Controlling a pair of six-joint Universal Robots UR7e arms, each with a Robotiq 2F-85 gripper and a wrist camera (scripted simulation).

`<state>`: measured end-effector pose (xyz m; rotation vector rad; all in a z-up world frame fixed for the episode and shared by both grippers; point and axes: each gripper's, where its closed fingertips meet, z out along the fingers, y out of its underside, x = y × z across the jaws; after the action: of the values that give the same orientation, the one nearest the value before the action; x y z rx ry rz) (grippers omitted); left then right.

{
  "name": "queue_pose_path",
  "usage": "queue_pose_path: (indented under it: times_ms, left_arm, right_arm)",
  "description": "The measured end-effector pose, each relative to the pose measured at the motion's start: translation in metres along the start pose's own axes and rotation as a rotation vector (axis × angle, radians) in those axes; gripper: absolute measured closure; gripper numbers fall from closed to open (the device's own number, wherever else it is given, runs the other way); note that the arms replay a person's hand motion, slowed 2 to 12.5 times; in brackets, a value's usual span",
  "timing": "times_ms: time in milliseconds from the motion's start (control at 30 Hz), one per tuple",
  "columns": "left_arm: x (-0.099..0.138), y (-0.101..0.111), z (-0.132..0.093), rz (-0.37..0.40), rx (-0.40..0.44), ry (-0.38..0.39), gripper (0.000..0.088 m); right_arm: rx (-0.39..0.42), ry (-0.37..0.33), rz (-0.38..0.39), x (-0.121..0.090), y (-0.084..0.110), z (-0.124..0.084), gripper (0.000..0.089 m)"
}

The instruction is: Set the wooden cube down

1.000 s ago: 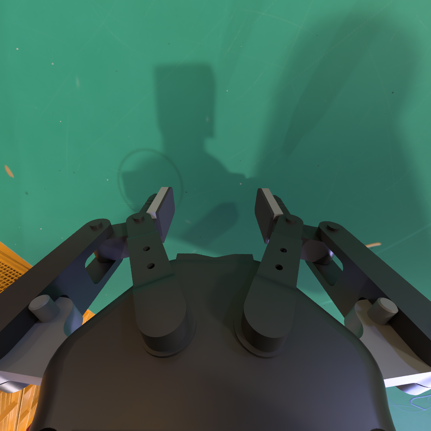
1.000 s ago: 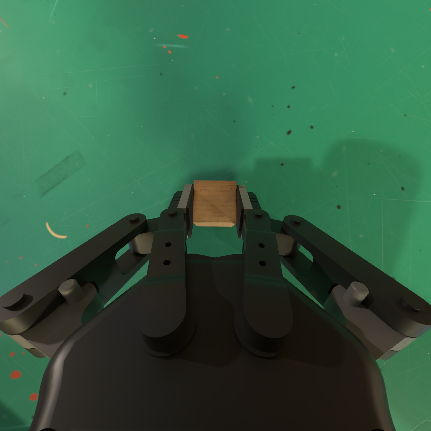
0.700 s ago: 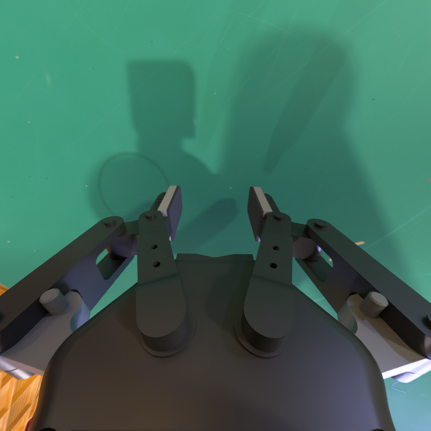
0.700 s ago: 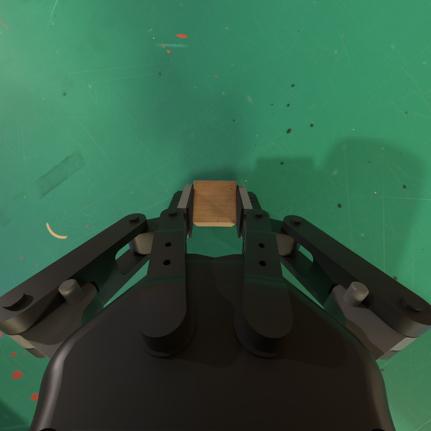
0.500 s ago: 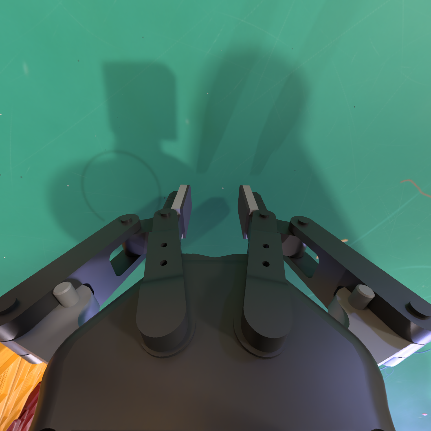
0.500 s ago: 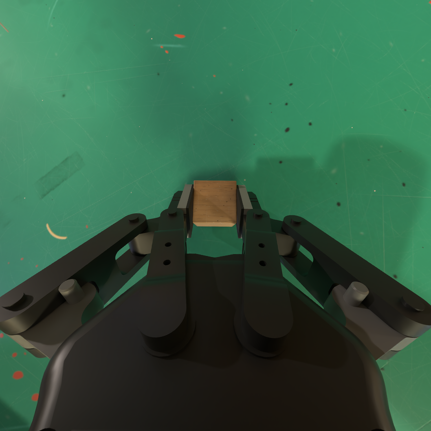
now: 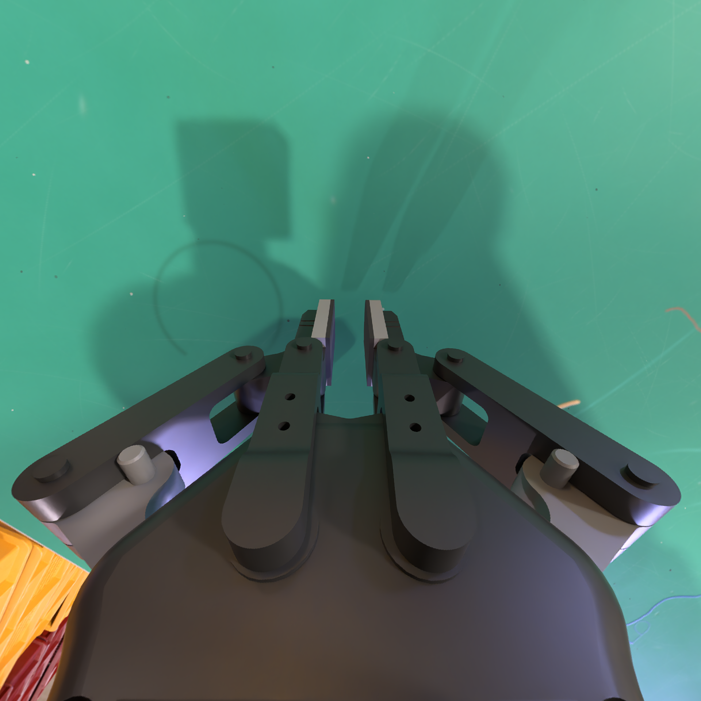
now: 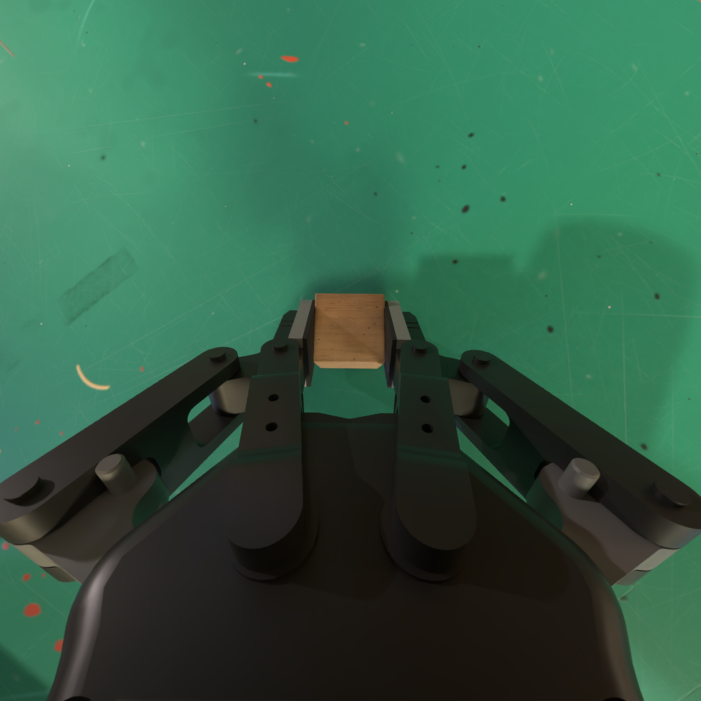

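Observation:
My right gripper [image 8: 349, 333] is shut on the wooden cube [image 8: 348, 330], a small light-brown block held between the two pads. The cube is close over the green mat [image 8: 341, 170], with a dark shadow right behind it; I cannot tell whether it touches the mat. My left gripper [image 7: 349, 333] is over another part of the green mat [image 7: 493, 95]. It is empty and nearly shut, with only a narrow gap between its pads. The cube does not show in the left wrist view.
An orange crate edge [image 7: 26, 576] with something dark red [image 7: 41, 660] beside it sits at the bottom left of the left wrist view. The mat bears a faint ring mark [image 7: 220, 296], a tape-like patch [image 8: 98, 284] and red specks [image 8: 289, 58].
The left gripper's fingers have closed from wide apart to almost together while the arm shifted over the mat. The right gripper and cube have barely moved.

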<state>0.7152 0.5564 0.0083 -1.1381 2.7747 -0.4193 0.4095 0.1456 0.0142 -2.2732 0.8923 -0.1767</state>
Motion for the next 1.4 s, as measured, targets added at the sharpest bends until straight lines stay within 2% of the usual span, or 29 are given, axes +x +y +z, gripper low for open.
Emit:
queue_pose_path:
  times_ms: [67, 133, 233, 333, 400, 467, 667, 800, 933, 1167, 1300, 1400]
  left_arm:
    - [0.003, 0.002, 0.0, 0.018, -0.007, 0.016, 0.0742]
    - [0.009, 0.002, 0.0, 0.027, -0.007, 0.051, 0.0687]
    - [0.021, 0.0, -0.003, 0.04, 0.001, 0.111, 0.0541]
    - [0.028, 0.002, -0.004, 0.081, -0.01, 0.125, 0.04]
    - [0.029, 0.004, -0.003, 0.111, -0.02, 0.121, 0.0337]
    - [0.03, 0.005, -0.002, 0.127, -0.027, 0.115, 0.0319]
    - [0.026, 0.007, -0.001, 0.154, -0.04, 0.091, 0.0338]
    - [0.019, 0.006, -0.001, 0.156, -0.027, 0.059, 0.0457]
    - [0.016, 0.005, -0.001, 0.142, -0.007, 0.051, 0.053]
    - [0.015, 0.005, -0.001, 0.142, 0.001, 0.047, 0.0561]
    - [0.019, 0.007, -0.002, 0.151, -0.003, 0.07, 0.0587]
    - [0.026, 0.007, -0.005, 0.153, 0.014, 0.113, 0.0538]
  right_arm:
    - [0.0, 0.001, 0.001, 0.0, 0.0, 0.0, 0.0593]
    - [0.0, 0.002, 0.002, 0.0, 0.0, 0.0, 0.0593]
    - [0.0, 0.001, 0.004, 0.001, 0.0, 0.0, 0.0593]
    - [0.0, -0.001, 0.007, 0.001, 0.0, 0.0, 0.0593]
    - [0.0, -0.003, 0.009, 0.001, 0.0, 0.0, 0.0593]
    - [0.001, -0.004, 0.012, 0.001, 0.0, 0.001, 0.0593]
    - [0.008, -0.01, 0.024, 0.001, 0.0, 0.001, 0.0593]
    - [0.011, -0.008, 0.028, 0.002, -0.001, 0.001, 0.0593]
    - [0.012, -0.002, 0.031, 0.003, -0.001, 0.001, 0.0593]
    - [0.016, 0.002, 0.038, 0.004, -0.001, 0.001, 0.0593]
    - [0.018, 0.004, 0.04, 0.005, -0.001, 0.001, 0.0593]
    - [0.019, 0.006, 0.042, 0.006, -0.001, 0.001, 0.0593]
